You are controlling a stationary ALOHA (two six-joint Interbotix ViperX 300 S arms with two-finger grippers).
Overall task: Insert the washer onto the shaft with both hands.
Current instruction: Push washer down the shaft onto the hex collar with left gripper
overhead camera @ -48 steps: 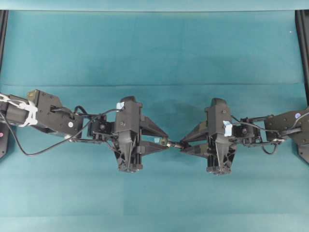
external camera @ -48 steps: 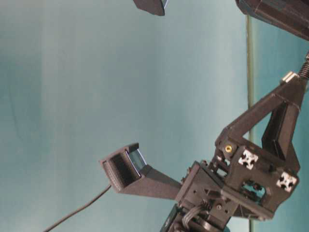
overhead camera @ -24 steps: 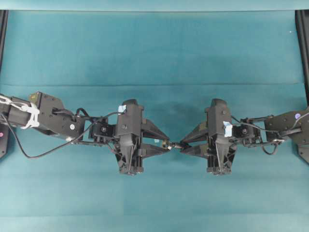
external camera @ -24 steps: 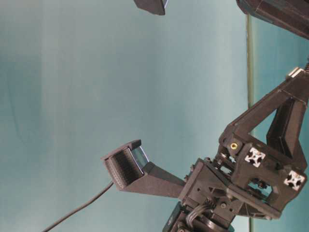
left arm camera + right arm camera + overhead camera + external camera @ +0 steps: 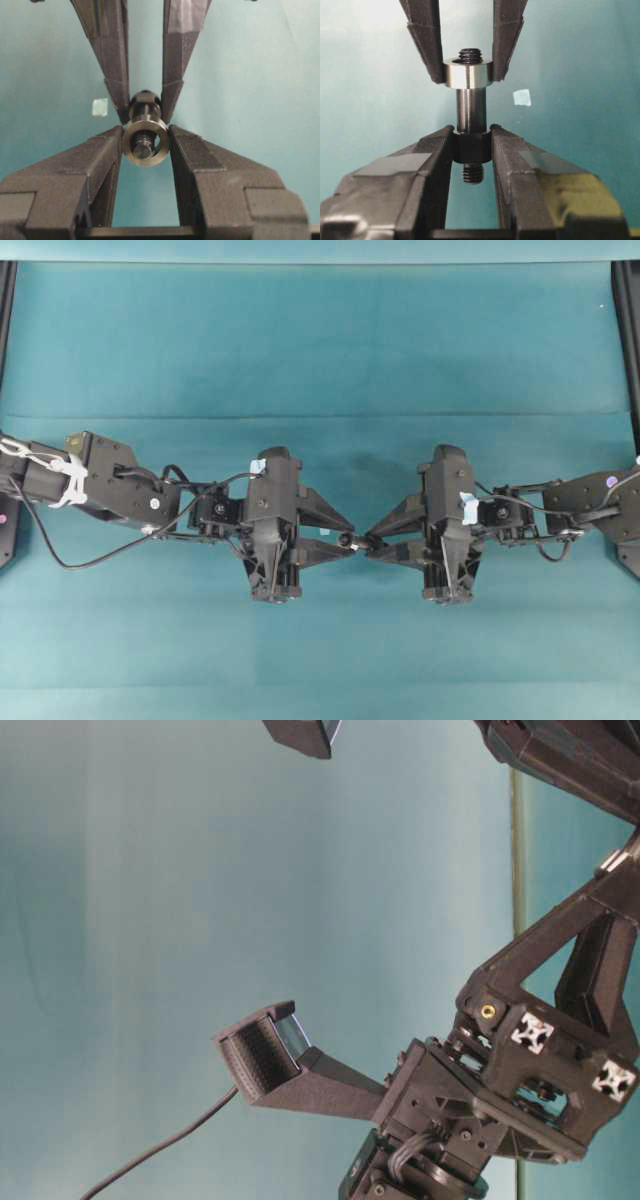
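Observation:
In the left wrist view my left gripper (image 5: 145,134) is shut on the silvery washer (image 5: 145,142). The shaft's threaded end (image 5: 142,148) pokes through the washer's hole. In the right wrist view my right gripper (image 5: 471,131) is shut on the dark collar of the shaft (image 5: 471,107). The washer (image 5: 467,74) sits around the shaft's far thin end, between the left fingers (image 5: 429,45). Overhead, the left gripper (image 5: 340,541) and the right gripper (image 5: 372,542) meet tip to tip above mid-table, with the washer (image 5: 346,539) between them.
A pale blue tape scrap (image 5: 100,107) lies on the teal cloth below the grippers; it also shows in the right wrist view (image 5: 522,97). Black frame rails stand at the left edge (image 5: 8,300) and the right edge (image 5: 628,320). The table-level view shows arm bodies and, by the right edge, the silvery washer.
Both grippers have closed in on each other, the left moving right and the right slightly left. The gap between washer and shaft tip has closed.

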